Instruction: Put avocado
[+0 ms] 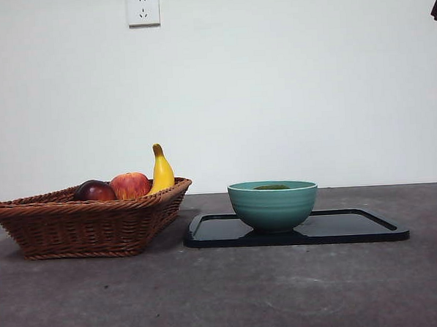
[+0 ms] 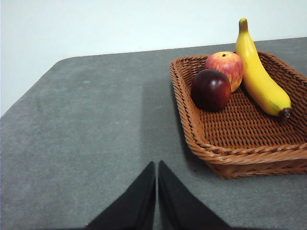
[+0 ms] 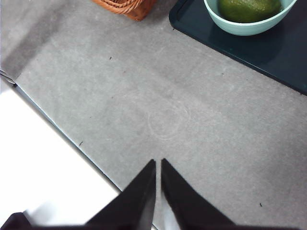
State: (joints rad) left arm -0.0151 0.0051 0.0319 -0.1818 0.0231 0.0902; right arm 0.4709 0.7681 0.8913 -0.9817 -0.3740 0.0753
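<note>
The avocado lies inside the teal bowl; in the front view only its dark green top shows above the bowl's rim. The bowl stands on the black tray, toward the tray end nearer the basket. The tray lies flat on the grey table.

The wicker basket sits on the table just beside the tray, apart from it. The basket holds three fruits at its far side: a dark red-purple fruit, a red apple touching it, and a banana leaning along the apple.

The left pincer hangs above bare table beside the basket, jaws together, gripping nothing. The right pincer hangs above bare table near the table's edge, well apart from the bowl, jaws together, gripping nothing. A wall socket is mounted on the white wall above the basket.
</note>
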